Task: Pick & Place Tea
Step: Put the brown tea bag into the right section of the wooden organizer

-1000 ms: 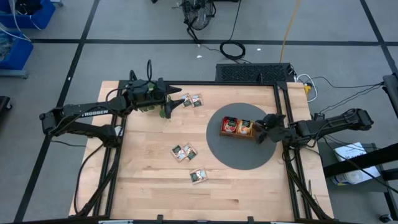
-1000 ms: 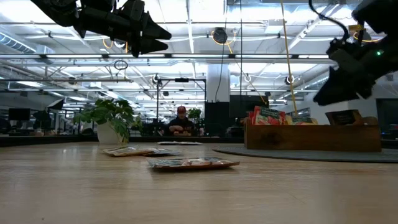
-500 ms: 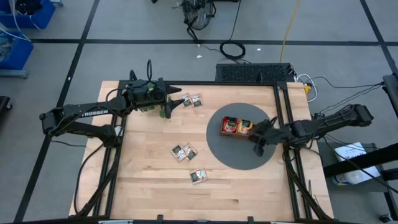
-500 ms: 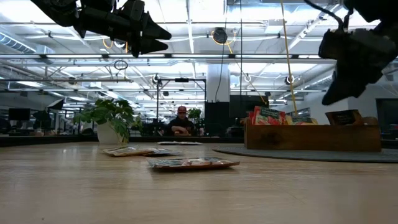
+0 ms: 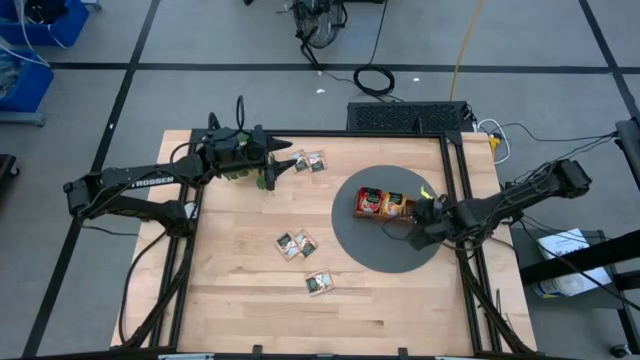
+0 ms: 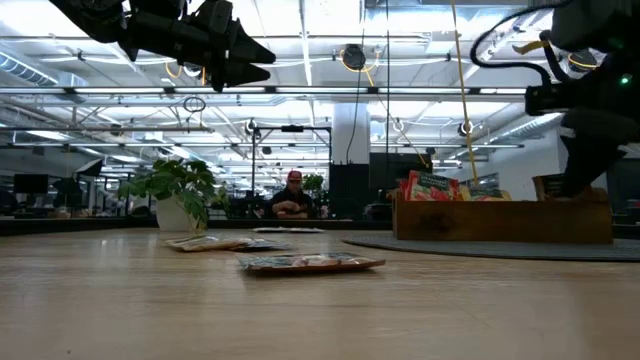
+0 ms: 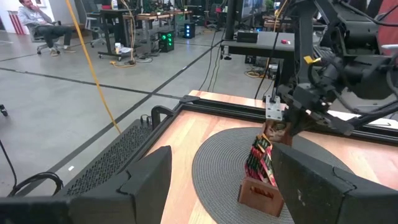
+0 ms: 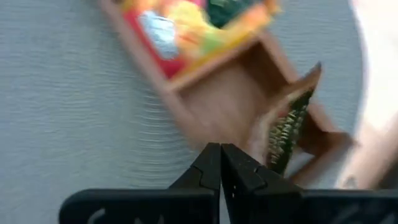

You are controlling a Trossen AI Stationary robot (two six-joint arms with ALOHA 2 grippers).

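Observation:
On a round grey mat point(image 5: 385, 252) stands the long brown tray point(image 5: 386, 206), with red and orange-yellow tea sachets point(image 5: 372, 202) upright in two compartments. A white-green sachet point(image 8: 287, 127) leans in the third. More tea sachets lie flat on the table at the far middle point(image 5: 310, 160), at the centre point(image 5: 296, 243) and nearer the front point(image 5: 320, 283). My right gripper point(image 5: 413, 237) is shut and holds nothing, just on the near side of the tray's right end point(image 8: 220, 163). My left gripper point(image 5: 272, 165) waits open at the far left, with nothing between its fingers point(image 7: 217, 186).
A small leafy plant in a white pot point(image 6: 180, 190) stands just below my left gripper at the far left. Black frame rails point(image 5: 458, 180) run along the table's right and far edges. A person sits in the room far behind the table point(image 6: 291, 196).
My right gripper has drawn back from above the tray's right end toward the table's near edge. Its fingers, apart a second ago in the high view, now meet. The white-green sachet stays in the tray's third compartment.

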